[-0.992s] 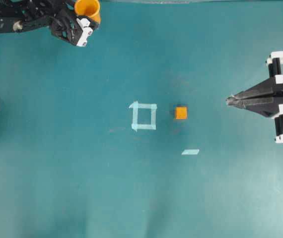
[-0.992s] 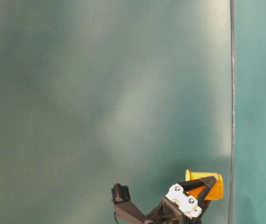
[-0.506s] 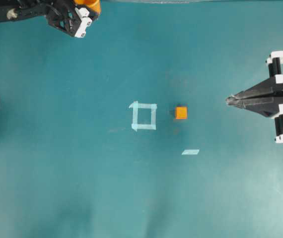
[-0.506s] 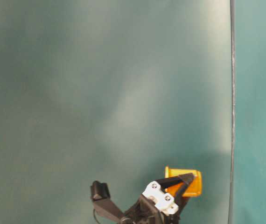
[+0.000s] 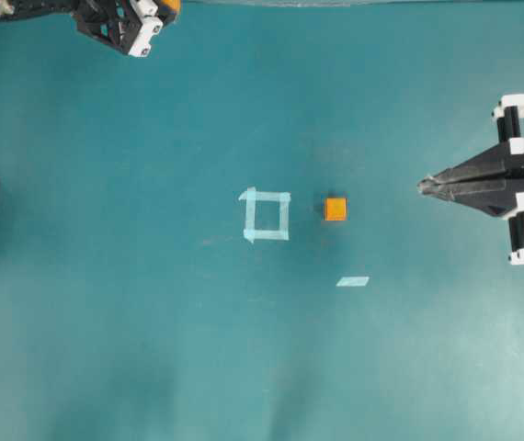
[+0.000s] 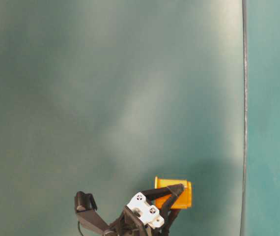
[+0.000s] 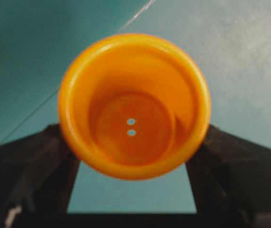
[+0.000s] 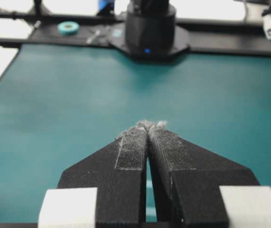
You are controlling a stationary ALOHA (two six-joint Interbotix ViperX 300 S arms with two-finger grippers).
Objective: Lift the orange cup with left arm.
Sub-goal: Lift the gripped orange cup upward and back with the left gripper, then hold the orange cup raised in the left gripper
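Jaws of the left gripper (image 7: 133, 166) are seen clamped on the orange cup (image 7: 133, 105), one finger (image 7: 31, 166) pressed to each side of its body, with the open mouth turned toward the wrist camera. In the table-level view the cup (image 6: 174, 192) is held clear of the teal bench (image 5: 152, 322). Jaws of the right gripper (image 8: 148, 127) are pressed together, empty. An orange cube (image 5: 335, 209) is seen beside a taped square (image 5: 266, 215).

Even, diffuse lighting is noted across the overhead view, with faint paler patches toward the lower edge. A broad soft sheen is seen mid-frame in the table-level view. The left wrist view is soft-focused throughout. Overexposure is recorded along the right wrist view's upper edge.
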